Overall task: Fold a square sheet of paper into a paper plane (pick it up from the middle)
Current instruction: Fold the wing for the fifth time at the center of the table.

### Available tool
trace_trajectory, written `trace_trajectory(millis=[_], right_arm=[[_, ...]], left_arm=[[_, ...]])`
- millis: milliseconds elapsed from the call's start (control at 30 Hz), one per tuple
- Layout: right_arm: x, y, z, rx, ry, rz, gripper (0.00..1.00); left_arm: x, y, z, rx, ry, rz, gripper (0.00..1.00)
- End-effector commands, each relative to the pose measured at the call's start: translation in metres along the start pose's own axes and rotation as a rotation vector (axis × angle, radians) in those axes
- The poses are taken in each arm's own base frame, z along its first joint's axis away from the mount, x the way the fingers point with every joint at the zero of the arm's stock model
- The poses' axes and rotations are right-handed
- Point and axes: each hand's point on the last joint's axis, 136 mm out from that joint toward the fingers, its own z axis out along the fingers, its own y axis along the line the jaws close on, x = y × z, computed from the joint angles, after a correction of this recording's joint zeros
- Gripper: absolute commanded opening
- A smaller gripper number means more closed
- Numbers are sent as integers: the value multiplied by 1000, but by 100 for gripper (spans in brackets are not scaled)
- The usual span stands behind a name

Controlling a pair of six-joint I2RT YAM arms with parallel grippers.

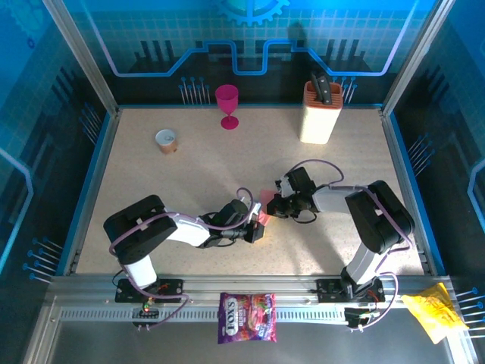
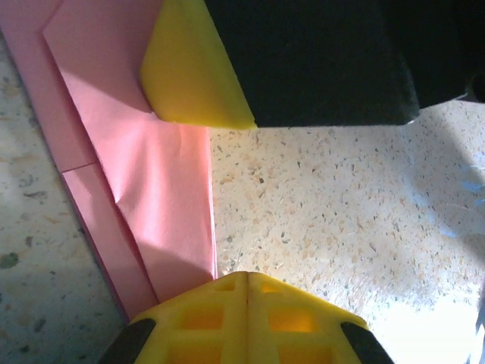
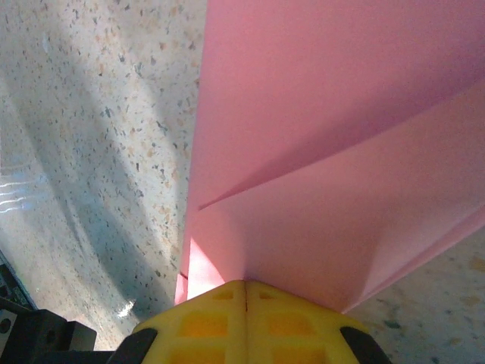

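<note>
Both my arms bend inward, meeting at the folded pink paper (image 2: 163, 189).
My right gripper (image 3: 245, 292), from 3 o'clock, pinches it; my left gripper (image 2: 246, 282), from 8 o'clock, is closed at its edge.

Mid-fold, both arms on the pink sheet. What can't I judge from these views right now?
- Top view: left gripper and right gripper cover most of the paper, so its fold stage is unreadable.
- Left wrist view: whether the shut left gripper pinches the paper or only presses it; its own fingers hide the contact.
- Right wrist view: the shut right gripper holds the paper, whose far end is cut off by the top and right edges.
</note>
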Motion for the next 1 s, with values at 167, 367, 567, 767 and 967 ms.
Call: trace_trajectory(millis=[167,367,567,767,967], right_arm=[[-26,-46,-9,173,-71,56,0],[-37,-50,-12,176,-79,70,0],[-50,-51,-15,168,-91,80,0],[-63,-51,-19,170,-103,76,0],[-75,-57,-20,178,-105,79,0]], left_arm=[[118,76,-13,-261,366,-116,0],[120,77,-13,-258,370,-123,0],[123,78,-13,-256,374,-128,0],[126,79,-14,-254,378,-132,0],[129,80,-14,-251,382,-137,0]])
